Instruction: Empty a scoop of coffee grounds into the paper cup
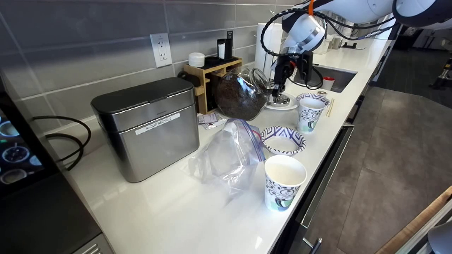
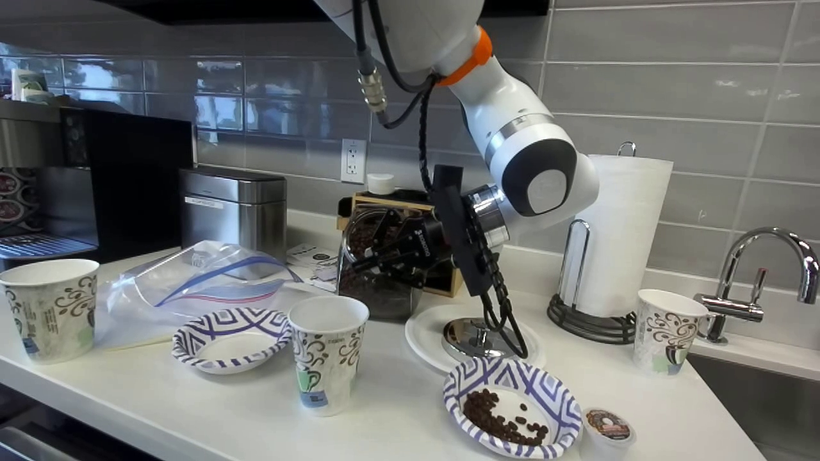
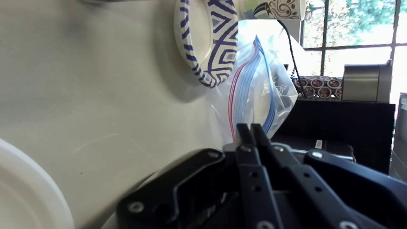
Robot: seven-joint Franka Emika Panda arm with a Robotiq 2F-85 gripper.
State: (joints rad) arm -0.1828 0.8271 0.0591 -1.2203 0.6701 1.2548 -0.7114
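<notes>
Three tall white paper cups with printed patterns stand on the counter: a nearer paper cup (image 1: 282,194), a farther paper cup (image 1: 310,116) and one by the faucet. Which one the task means I cannot tell. A tilted glass jar (image 1: 240,97) of dark coffee leans by the wooden rack. My gripper (image 1: 277,92) is up beside the jar's mouth, and in an exterior view it crosses in front of the jar (image 2: 365,298). In the wrist view the gripper (image 3: 249,126) is shut, its fingertips almost together with nothing seen between them. No scoop shows in any view.
A patterned bowl (image 2: 234,349) and a clear zip bag (image 2: 211,288) lie near the cups. Another bowl (image 2: 557,400) holds dark beans. A chrome-topped lid (image 2: 477,336) rests on a white plate (image 2: 419,349). Paper towels (image 2: 624,237), a cup (image 2: 669,336) and the steel bin (image 1: 160,141) stand around.
</notes>
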